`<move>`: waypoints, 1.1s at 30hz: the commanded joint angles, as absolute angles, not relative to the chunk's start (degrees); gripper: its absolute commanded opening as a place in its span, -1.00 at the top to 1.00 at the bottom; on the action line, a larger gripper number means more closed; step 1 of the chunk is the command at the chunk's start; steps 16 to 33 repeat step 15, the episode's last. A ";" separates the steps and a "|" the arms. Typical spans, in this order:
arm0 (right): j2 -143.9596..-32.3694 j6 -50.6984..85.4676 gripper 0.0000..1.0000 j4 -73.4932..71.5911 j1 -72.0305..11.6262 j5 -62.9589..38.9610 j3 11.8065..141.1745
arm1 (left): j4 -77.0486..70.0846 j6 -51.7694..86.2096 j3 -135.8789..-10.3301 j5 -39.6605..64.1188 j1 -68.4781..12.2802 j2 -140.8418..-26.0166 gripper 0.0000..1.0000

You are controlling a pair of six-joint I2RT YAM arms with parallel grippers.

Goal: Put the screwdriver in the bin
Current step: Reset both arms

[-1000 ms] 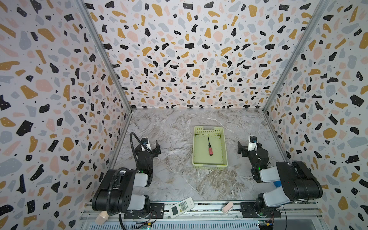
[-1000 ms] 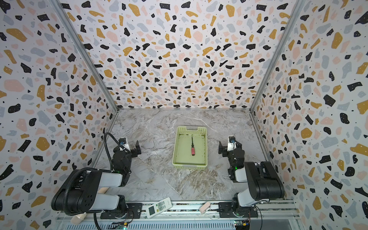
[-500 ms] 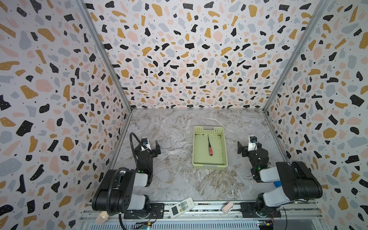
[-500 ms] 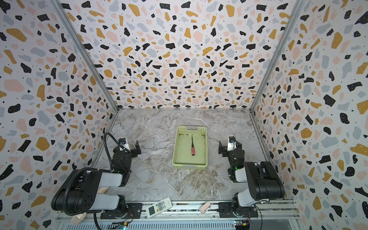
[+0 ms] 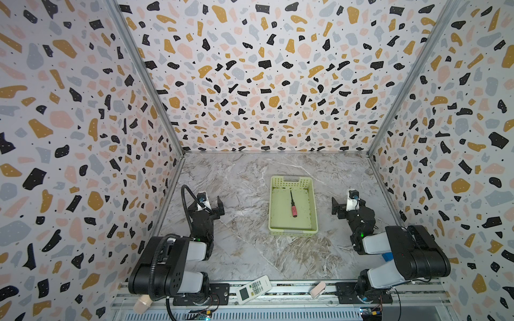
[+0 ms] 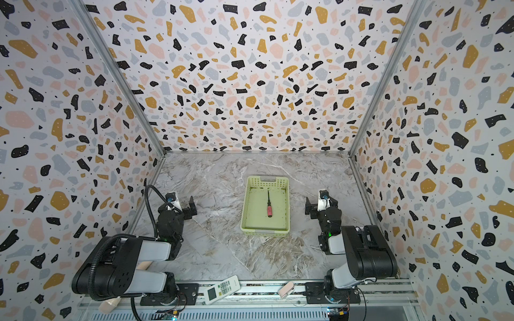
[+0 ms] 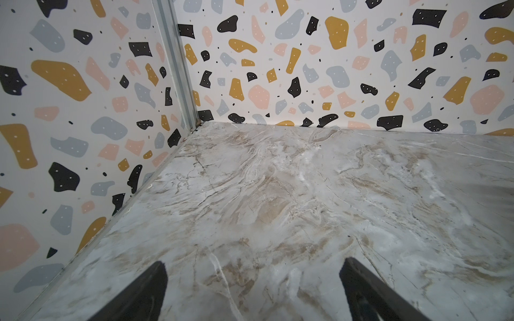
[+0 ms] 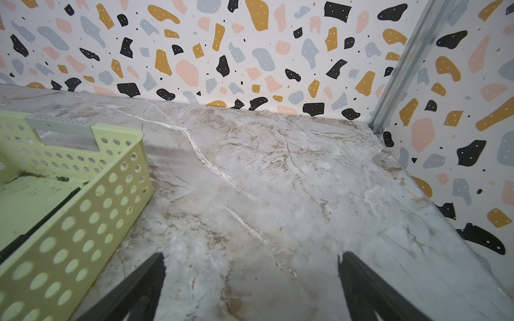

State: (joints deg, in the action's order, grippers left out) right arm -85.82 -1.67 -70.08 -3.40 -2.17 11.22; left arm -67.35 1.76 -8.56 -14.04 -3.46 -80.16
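The screwdriver point(image 5: 293, 207) point(image 6: 269, 208), red handle and thin dark shaft, lies flat on the floor of the pale yellow-green bin point(image 5: 293, 231) point(image 6: 264, 232) in both top views. The bin stands mid-table between the two arms. My left gripper point(image 5: 207, 207) point(image 6: 179, 208) point(image 7: 253, 262) rests low to the bin's left, open, with only bare marble between its fingers. My right gripper point(image 5: 347, 207) point(image 6: 321, 207) point(image 8: 252, 255) sits to the bin's right, also open and empty. In the right wrist view the bin's perforated wall point(image 8: 83, 222) is close beside it; the screwdriver's dark shaft is seen there, inside the bin.
A white remote control point(image 5: 253, 289) and a small beige piece point(image 5: 318, 289) lie on the front rail. A beige stick end point(image 5: 141, 301) pokes out under the left arm's base. Patterned walls close in the marble table on three sides.
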 commanded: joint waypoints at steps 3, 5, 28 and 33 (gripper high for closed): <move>-85.54 -1.93 -0.98 -70.93 -3.45 -2.64 12.39 | -69.26 1.94 -9.14 -14.59 -3.16 -79.98 -0.99; -85.60 -1.91 -0.98 -70.90 -3.46 -2.72 12.39 | -69.28 2.00 -9.14 -14.59 -3.16 -79.98 -0.99; -85.30 -2.02 -0.98 -70.93 -3.25 -3.06 12.12 | -69.29 2.01 -9.14 -14.68 -3.16 -80.01 -0.99; -85.30 -2.02 -0.98 -70.93 -3.25 -3.06 12.12 | -69.29 2.01 -9.14 -14.68 -3.16 -80.01 -0.99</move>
